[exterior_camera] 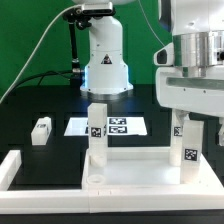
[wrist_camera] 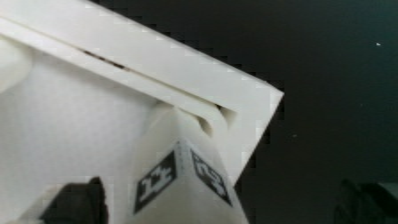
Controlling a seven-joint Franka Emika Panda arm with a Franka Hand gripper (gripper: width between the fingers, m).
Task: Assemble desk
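Observation:
The white desk top (exterior_camera: 135, 172) lies at the front, tray side up. One tagged leg (exterior_camera: 97, 132) stands upright at its corner on the exterior view's left. A second tagged leg (exterior_camera: 188, 148) stands upright at the corner on the right. My gripper (exterior_camera: 197, 125) hangs straight over this second leg, open, with one dark finger on each side of the leg's top and a gap showing. In the wrist view the same leg (wrist_camera: 187, 170) rises from the desk top's corner (wrist_camera: 107, 90) between my fingers (wrist_camera: 80, 200). A third leg (exterior_camera: 40, 130) lies loose on the table at the left.
The marker board (exterior_camera: 108, 126) lies flat behind the desk top. The robot base (exterior_camera: 104, 60) stands at the back centre. White border bars (exterior_camera: 22, 165) run along the front left. A green backdrop closes off the back.

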